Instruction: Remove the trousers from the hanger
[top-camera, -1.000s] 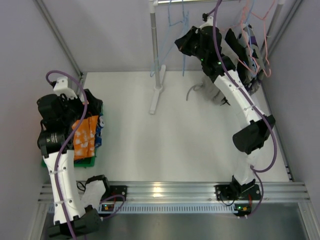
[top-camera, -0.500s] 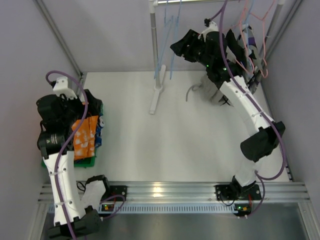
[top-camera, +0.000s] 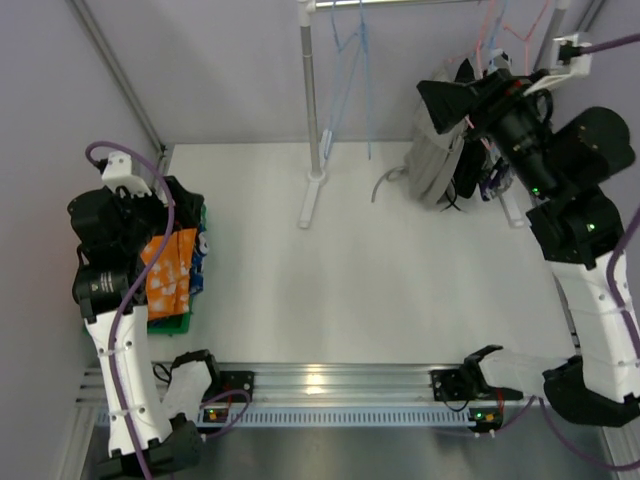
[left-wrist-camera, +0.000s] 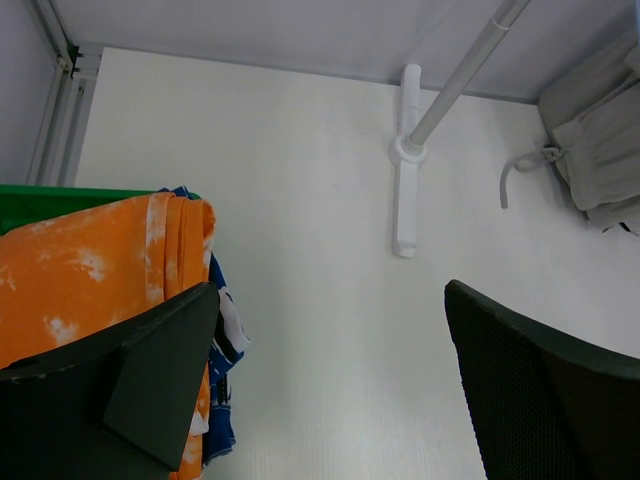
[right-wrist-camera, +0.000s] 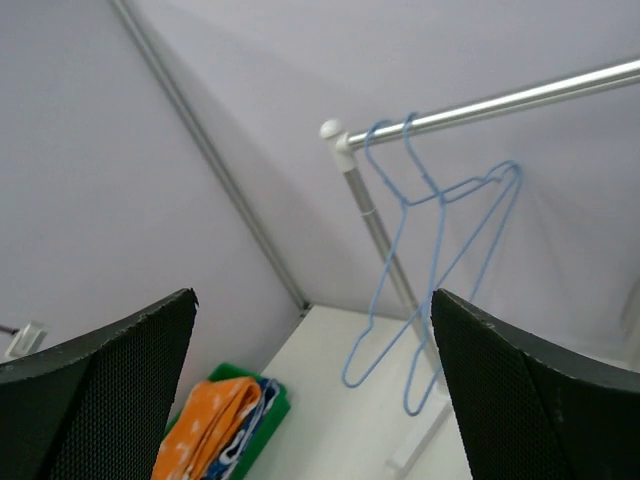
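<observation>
Grey trousers (top-camera: 432, 165) hang at the back right under the pink hangers (top-camera: 512, 35), their drawstring (top-camera: 385, 182) trailing on the table; their top is hidden behind my right gripper (top-camera: 432, 100). It stands open and empty, raised just above them and pointing left. In the right wrist view nothing sits between the right gripper (right-wrist-camera: 315, 300) fingers, and two bare blue hangers (right-wrist-camera: 440, 210) hang on the rail (right-wrist-camera: 520, 100). Orange trousers (top-camera: 172, 270) lie on blue patterned trousers (left-wrist-camera: 222, 330) in the green bin (top-camera: 180, 322). My left gripper (left-wrist-camera: 330, 330) is open beside them.
The rack's upright pole (top-camera: 312, 100) and its white foot (top-camera: 310, 200) stand at the back centre of the white table (top-camera: 350, 280). Grey walls close in at the back and both sides. An aluminium rail (top-camera: 340, 380) runs along the near edge.
My right gripper has opened and its arm has swung right and up, away from the blue hangers. The grey trousers now show more than before. The left arm has stayed put.
</observation>
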